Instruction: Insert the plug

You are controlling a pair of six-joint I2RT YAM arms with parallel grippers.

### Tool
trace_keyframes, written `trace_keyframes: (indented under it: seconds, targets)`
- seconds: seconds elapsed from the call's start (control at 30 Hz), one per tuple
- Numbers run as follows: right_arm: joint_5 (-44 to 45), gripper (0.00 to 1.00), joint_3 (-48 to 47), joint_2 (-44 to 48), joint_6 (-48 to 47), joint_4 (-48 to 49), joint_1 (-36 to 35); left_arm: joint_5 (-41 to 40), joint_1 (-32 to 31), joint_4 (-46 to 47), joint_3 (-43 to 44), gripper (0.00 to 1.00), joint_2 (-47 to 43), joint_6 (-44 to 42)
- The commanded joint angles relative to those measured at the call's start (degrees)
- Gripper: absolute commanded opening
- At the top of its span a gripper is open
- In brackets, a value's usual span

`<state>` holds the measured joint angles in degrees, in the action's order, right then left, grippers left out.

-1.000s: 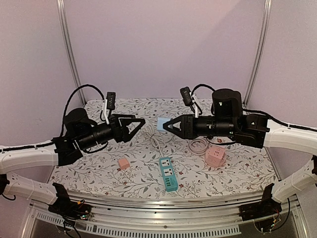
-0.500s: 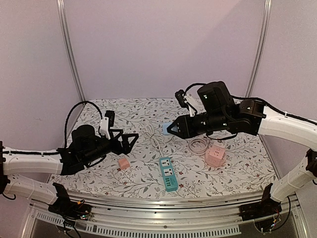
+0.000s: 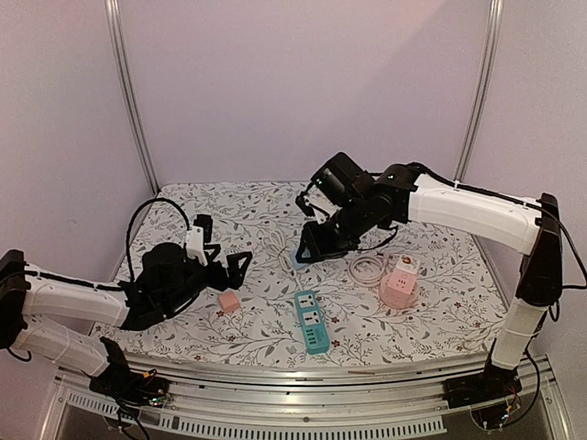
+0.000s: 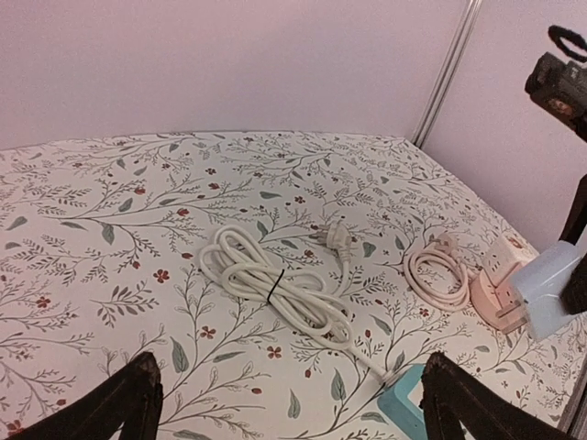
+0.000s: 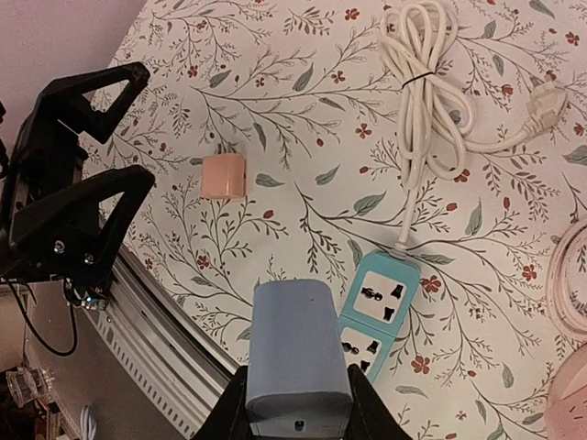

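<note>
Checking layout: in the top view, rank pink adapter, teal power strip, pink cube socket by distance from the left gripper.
1. Pink adapter, near left.
2. Teal power strip, near centre.
3. Pink cube socket, right side.

Lab test booth: aluminium posts (image 3: 132,101), blank lilac walls (image 3: 303,82), floral-clothed table (image 3: 449,307).
</note>
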<state>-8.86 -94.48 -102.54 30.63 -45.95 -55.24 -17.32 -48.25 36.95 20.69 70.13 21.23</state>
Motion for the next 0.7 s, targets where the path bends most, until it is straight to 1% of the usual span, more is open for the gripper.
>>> trace_keyframes:
  seconds: [0.0,0.07,0.23,0.37,0.67]
  targets:
    - [-3.8,0.0,-6.1,-6.4,-1.9,-8.8,1.5,-1.2,0.1,2.6,-0.9,0.98,0.2,-1.4]
    - [-5.5,0.0,-7.2,-9.0,-2.7,-10.7,2.1,-1.5,0.1,2.5,-1.2,0.98,-0.3,-1.6]
    - [-9.9,0.0,-7.9,-11.7,-5.9,-13.2,3.1,-1.4,0.1,2.3,-1.7,0.98,-1.4,-1.5]
    - [-11.0,0.0,-7.7,-13.3,-7.3,-14.5,4.2,-0.8,0.1,2.2,-1.8,0.98,-1.7,-1.4]
    - [-9.9,0.0,-7.4,-16.3,-7.1,-15.6,5.0,-1.3,0.1,1.9,-3.1,0.98,-3.7,-1.3]
